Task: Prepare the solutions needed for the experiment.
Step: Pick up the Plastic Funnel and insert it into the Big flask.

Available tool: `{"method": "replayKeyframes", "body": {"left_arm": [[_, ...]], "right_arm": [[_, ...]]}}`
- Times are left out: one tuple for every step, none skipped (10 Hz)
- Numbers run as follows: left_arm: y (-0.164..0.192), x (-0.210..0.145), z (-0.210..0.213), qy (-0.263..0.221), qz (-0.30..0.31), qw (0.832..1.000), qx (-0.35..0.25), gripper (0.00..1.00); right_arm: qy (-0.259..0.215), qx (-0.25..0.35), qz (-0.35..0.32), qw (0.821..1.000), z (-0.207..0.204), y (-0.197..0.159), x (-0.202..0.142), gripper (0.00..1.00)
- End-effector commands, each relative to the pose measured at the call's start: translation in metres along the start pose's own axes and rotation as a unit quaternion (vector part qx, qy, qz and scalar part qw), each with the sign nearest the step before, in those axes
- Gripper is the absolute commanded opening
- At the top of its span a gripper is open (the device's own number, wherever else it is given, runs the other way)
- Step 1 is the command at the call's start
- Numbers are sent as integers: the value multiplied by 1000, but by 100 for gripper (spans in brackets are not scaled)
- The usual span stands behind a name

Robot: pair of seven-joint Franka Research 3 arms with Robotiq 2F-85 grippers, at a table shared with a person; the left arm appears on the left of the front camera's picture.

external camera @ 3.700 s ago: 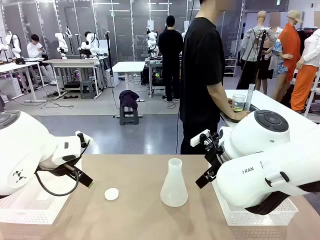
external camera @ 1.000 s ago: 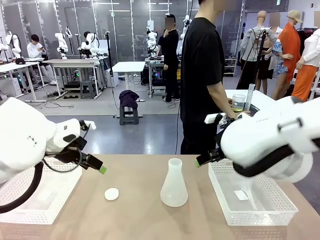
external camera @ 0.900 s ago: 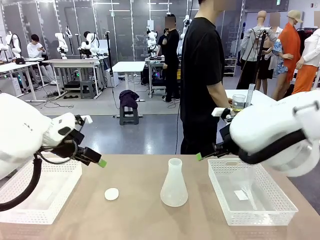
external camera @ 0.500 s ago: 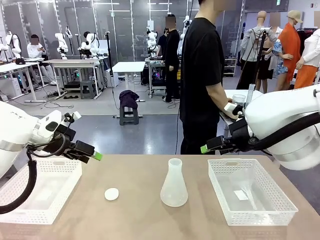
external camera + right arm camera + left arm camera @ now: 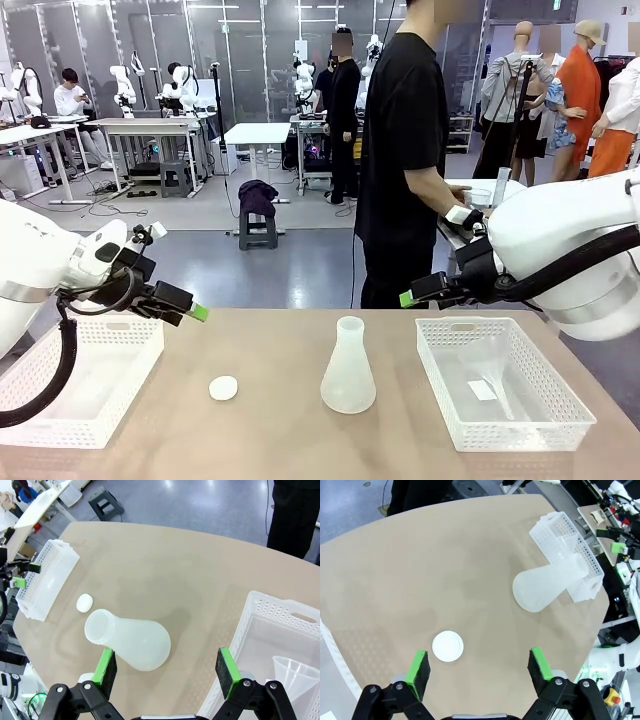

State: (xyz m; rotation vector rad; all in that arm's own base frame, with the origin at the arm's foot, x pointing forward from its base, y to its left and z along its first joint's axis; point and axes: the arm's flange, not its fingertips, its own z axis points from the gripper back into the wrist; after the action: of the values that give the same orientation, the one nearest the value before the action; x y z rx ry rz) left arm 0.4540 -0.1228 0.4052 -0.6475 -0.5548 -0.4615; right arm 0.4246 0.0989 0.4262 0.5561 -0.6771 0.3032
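Left pincer (image 5: 477,666), right pincer (image 5: 167,667) — both spread

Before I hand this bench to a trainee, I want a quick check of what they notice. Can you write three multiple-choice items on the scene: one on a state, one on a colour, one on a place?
1. How does the flask stand?
A. on its side
B. upright, mouth uncovered
C. upside down

2. What colour are the pads on the left end effector and the right end effector?
A. green
B. red
C. blue

3. Where is the funnel?
A. in the flask's neck
B. held by the left end effector
C. in the white basket on the robot's right

Answers:
1 B, it rests on its wide base with an open mouth.
2 A, both wrist views show green pads.
3 C, the right wrist view shows it lying inside that basket.
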Motion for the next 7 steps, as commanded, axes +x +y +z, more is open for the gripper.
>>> {"method": "replayKeyframes", "body": {"left_arm": [[14, 10, -5, -20, 21, 998, -50, 100], [25, 15, -6, -31, 35, 994, -94, 100], [34, 18, -8, -38, 38, 990, -132, 100], [42, 19, -8, -41, 49, 983, -170, 100], [45, 18, -9, -33, 36, 978, -201, 100], [50, 18, -10, -28, 41, 972, -232, 100], [57, 18, -7, -42, 59, 951, -300, 100]], "right_arm": [[-5, 85, -36, 996, -9, -9, 7, 100], [-17, 150, -74, 986, -12, -20, 11, 100], [-33, 177, -97, 979, -12, -28, 13, 100], [-33, 213, -118, 969, -13, -31, 14, 100], [-34, 247, -140, 958, -15, -35, 16, 100], [-42, 271, -173, 946, -19, -39, 19, 100], [-48, 290, -197, 935, -24, -42, 21, 100]]}}
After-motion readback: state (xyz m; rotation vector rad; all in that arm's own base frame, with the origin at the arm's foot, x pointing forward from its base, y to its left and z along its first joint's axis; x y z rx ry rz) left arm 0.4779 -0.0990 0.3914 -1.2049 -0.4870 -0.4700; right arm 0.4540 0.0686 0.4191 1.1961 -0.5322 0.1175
